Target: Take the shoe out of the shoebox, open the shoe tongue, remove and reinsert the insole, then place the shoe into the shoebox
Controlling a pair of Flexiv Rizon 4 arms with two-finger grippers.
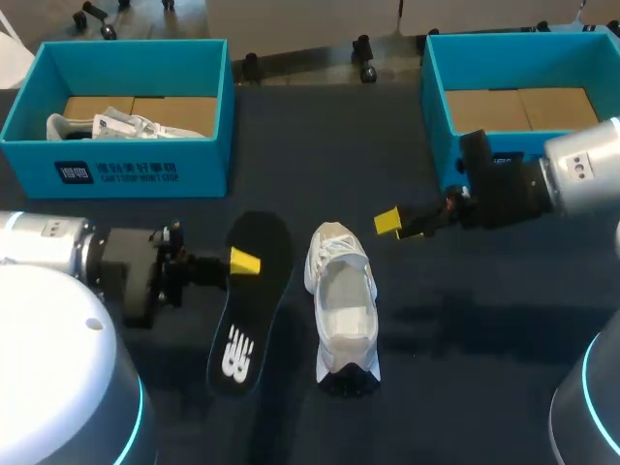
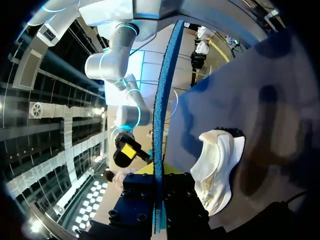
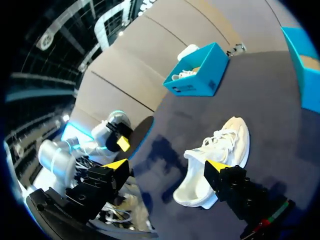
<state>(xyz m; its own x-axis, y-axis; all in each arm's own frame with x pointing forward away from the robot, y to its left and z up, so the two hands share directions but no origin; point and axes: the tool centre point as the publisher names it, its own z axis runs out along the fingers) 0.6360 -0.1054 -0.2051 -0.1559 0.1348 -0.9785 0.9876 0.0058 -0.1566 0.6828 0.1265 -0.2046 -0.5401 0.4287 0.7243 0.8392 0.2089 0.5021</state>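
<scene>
The left jaws are pinched on the insole (image 1: 250, 300) (image 2: 161, 100) at its long edge, near the toe end; it is held up in the air, clear of the desk (image 1: 465, 329). The shoe (image 1: 344, 305) (image 2: 215, 165) (image 3: 220, 150) lies on the desk just beside the insole, toe pointing away. The right jaws are spread wide, empty, near the toe but apart from it. The insole is thin, black on top with a white logo and a blue edge; the shoe is white and laced. Two open teal shoeboxes (image 1: 145, 170) (image 1: 436, 107) stand at the far edge, and the left one holds another white shoe (image 1: 107, 126).
</scene>
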